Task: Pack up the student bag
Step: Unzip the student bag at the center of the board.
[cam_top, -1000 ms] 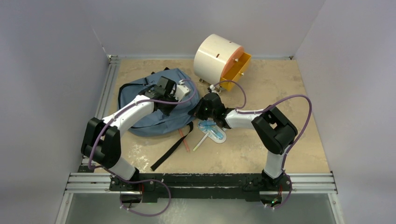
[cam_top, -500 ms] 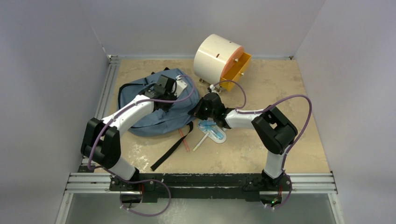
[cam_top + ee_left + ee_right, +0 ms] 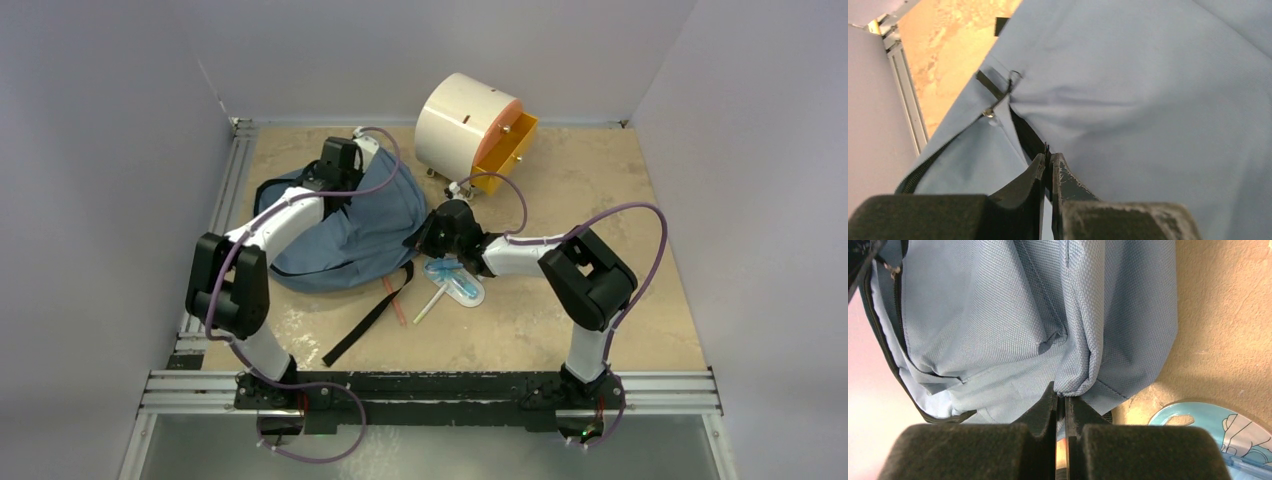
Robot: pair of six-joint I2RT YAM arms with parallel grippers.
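Left fingers (image 3: 1032, 176) apparently pinch student bag (image 3: 365, 235) zipper pull and right fingers its fabric.

The backpack (image 3: 350, 235) lies on the table (image 3: 580, 170) between the two grippers. Its zipper pull is caught in the fingers of the left gripper (image 3: 1049, 160) at the far side, and its right corner in the fingers of the right gripper (image 3: 1060, 399). A pouch (image 3: 1208, 432) lies just right of the right fingers, a pen (image 3: 428, 305) lies nearer than them, and a cabinet (image 3: 460, 120) stands behind them.
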